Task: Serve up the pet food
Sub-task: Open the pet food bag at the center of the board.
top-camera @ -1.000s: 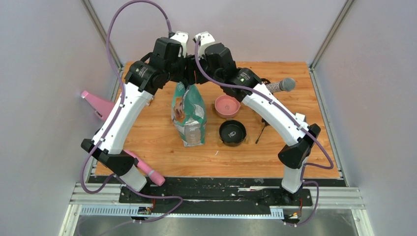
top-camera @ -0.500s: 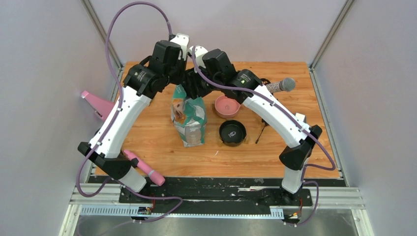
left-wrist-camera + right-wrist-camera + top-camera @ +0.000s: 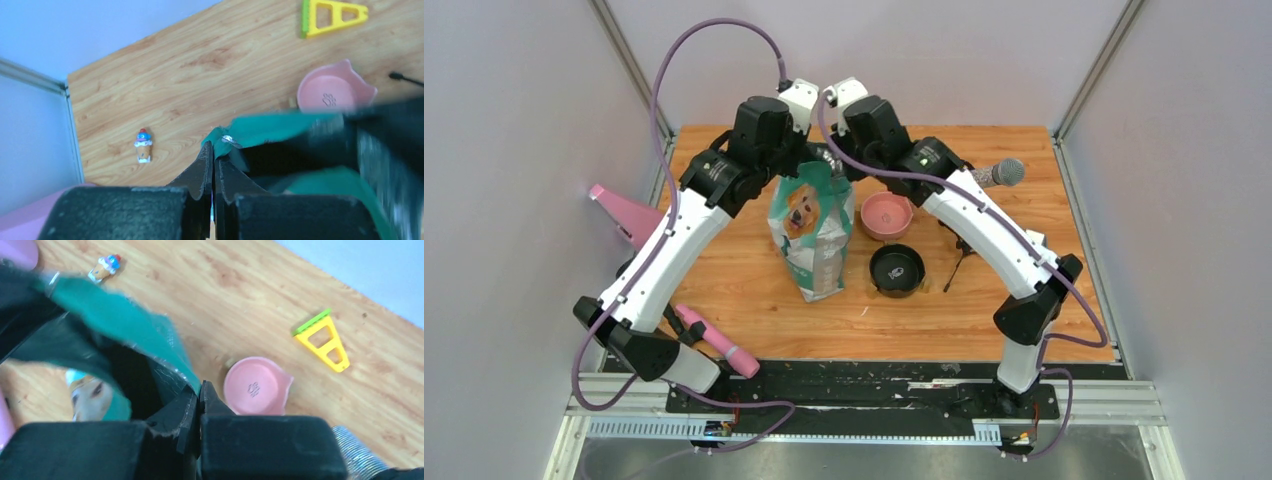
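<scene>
The teal-green and white bag [image 3: 812,235] with a golden dog printed on it stands upright mid-table, its mouth pulled open between both grippers. My left gripper [image 3: 214,150] is shut on the left corner of the bag's top edge [image 3: 280,127]. My right gripper [image 3: 199,387] is shut on the right side of the top edge [image 3: 115,320]. In the top view the two grippers [image 3: 796,172] [image 3: 839,170] meet above the bag. The pet food is hidden inside the bag. The pink bowl [image 3: 886,213] and the black bowl [image 3: 896,268] sit just right of the bag.
A grey microphone [image 3: 996,175] lies at the back right, a thin black stick [image 3: 954,270] beside the black bowl. A yellow-green triangle [image 3: 322,340] and a small ice-cream figure [image 3: 143,145] lie at the back. Pink objects [image 3: 624,212] [image 3: 719,340] sit at the left edge.
The right gripper has closed on the bag's top edge. The slumped bag now stands taller, with the dog print facing up, and both wrists have stayed at about the same height.
</scene>
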Available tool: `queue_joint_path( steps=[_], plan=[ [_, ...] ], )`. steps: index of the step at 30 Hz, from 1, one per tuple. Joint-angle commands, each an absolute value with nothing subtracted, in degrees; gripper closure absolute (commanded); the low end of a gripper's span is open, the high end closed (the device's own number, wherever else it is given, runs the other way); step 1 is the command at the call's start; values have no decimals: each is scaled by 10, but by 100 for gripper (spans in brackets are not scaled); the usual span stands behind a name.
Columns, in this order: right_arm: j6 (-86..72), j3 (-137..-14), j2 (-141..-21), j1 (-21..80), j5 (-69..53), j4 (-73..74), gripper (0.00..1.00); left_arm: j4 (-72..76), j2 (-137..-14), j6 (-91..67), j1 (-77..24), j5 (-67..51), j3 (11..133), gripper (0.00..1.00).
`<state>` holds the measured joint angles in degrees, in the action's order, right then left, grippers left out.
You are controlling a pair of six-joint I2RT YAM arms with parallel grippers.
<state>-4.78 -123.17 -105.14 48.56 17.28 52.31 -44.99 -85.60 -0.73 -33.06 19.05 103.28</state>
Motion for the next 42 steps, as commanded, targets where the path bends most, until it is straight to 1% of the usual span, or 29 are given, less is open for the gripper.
queue_joint_path(
  steps=[1,4,6,11,13,16,19,20,22,24,28,32,34,36,39,42],
  plan=[
    [91,-1212,-970,381,211,444,100,-393,-769,132,-303,186,1035,100],
    [164,-1172,-934,344,88,390,100,-422,-767,181,-261,156,1043,100],
    [194,-1170,-924,325,21,387,100,-442,-764,205,-235,127,1052,100],
    [253,-1150,-903,289,-127,393,100,-476,-759,264,-177,1,1079,100],
    [261,-1140,-891,280,-173,393,100,-489,-766,288,-153,-38,1095,100],
    [264,-1127,-874,276,-205,393,100,-507,-786,327,-111,-95,1111,100],
    [281,-1117,-859,275,-255,395,100,-516,-805,380,-63,-188,1124,100],
    [286,-1116,-856,275,-271,398,100,-506,-818,383,-54,-198,1128,100],
    [287,-1112,-848,275,-301,399,100,-497,-842,380,-26,-265,1145,100],
    [279,-1106,-840,275,-345,398,100,-511,-873,373,-10,-308,1197,100],
    [214,-1120,-853,277,-422,399,100,-523,-933,346,-6,-344,1292,100],
    [75,-1162,-903,280,-441,366,100,-443,-971,227,-8,-301,1357,100],
    [-4,-1165,-921,288,-424,325,100,-426,-991,154,-12,-279,1392,100],
    [-88,-1167,-934,296,-401,290,100,-418,-1001,123,-24,-268,1402,100],
    [-188,-1150,-946,300,-391,205,100,-410,-1002,109,-39,-260,1382,100],
    [-262,-1146,-963,308,-389,146,100,-420,-1007,78,-45,-211,1374,100]
  ],
)
